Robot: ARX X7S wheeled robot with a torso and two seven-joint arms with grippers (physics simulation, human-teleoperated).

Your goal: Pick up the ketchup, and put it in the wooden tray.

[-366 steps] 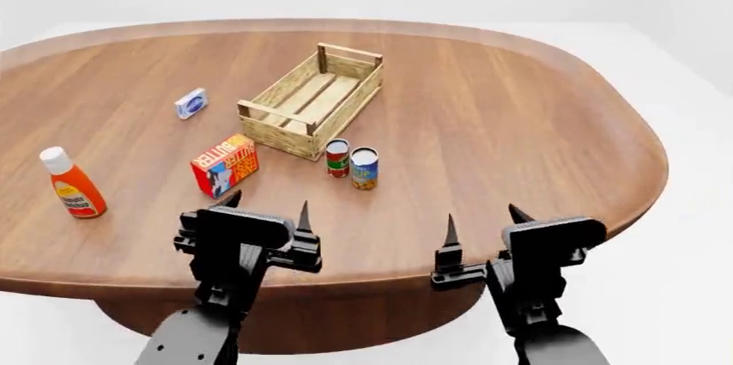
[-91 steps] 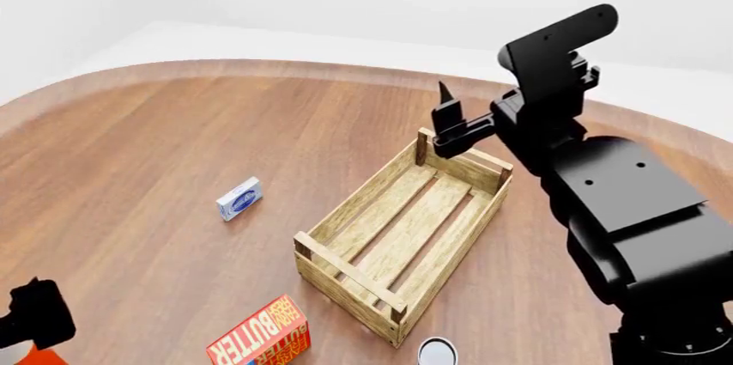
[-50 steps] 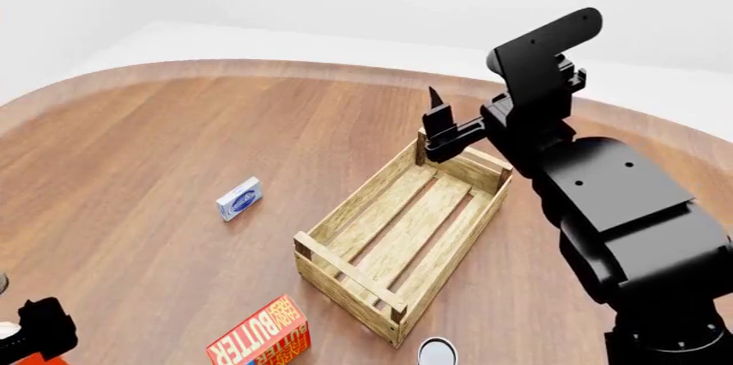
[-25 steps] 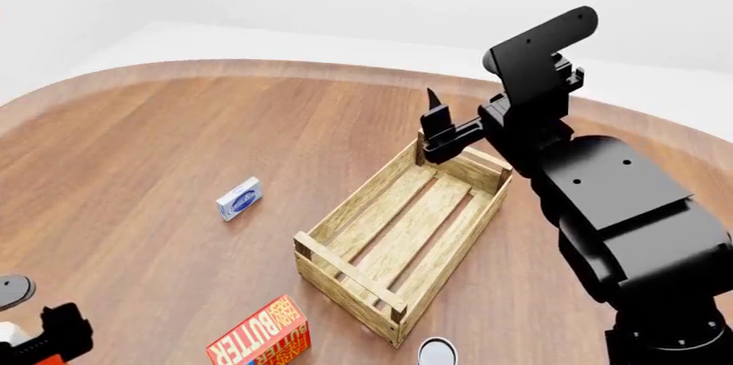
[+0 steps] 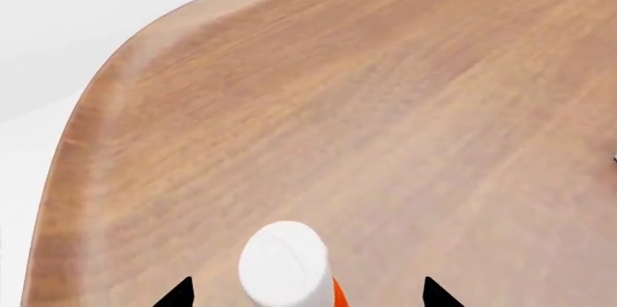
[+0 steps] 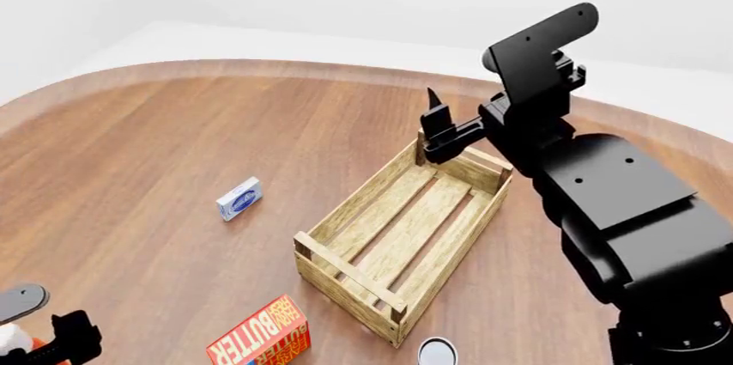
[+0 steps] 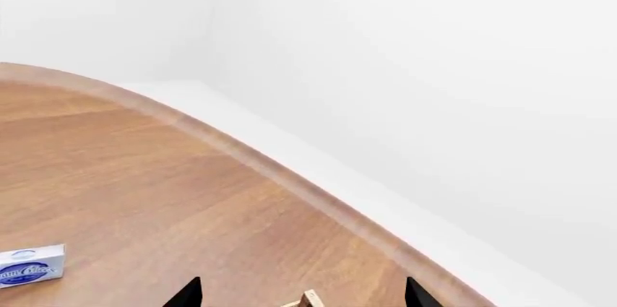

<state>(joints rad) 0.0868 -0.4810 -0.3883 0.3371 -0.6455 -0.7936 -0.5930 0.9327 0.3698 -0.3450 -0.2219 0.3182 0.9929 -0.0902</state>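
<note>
Lower left corner: left gripper (image 6: 34, 331) spread around ketchup (image 5: 286, 262), white cap between the tips, contact unclear. Lower centre: "BUTTER" on red box (image 6: 261, 336). Centre: wooden tray (image 6: 401, 239). Upper right: right gripper (image 6: 441, 124) raised, spread, holding nothing.

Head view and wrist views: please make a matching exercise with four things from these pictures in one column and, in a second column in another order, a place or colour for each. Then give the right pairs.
Things:
1. ketchup
2. wooden tray
3. butter box
4. small blue-and-white box

Descriptions:
A. lies alone on the table, left of the crate
B. white cap between the left gripper fingertips
C. pale slats, nothing visible inside
D. red and orange, at the head view's bottom edge

Pairs: 1-B, 2-C, 3-D, 4-A
</note>
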